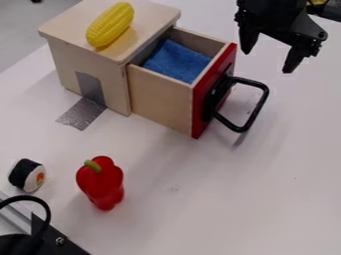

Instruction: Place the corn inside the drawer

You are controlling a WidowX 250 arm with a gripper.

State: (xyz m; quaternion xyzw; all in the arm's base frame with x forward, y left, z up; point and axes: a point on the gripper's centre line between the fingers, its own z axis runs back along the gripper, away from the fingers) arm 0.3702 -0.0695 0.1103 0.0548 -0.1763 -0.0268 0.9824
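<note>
My black gripper (267, 61) hangs above the white counter (220, 199) near the open, red-fronted drawer (160, 99), its 2 jaws spread wide and released. The yellow corn (110, 25) lies atop the wooden box (67, 20); 1 blue cloth (176, 61) rests inside the drawer.

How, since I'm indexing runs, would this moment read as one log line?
yellow toy corn on light wooden box | red-fronted wooden drawer open, blue cloth inside | black gripper open, empty
</note>
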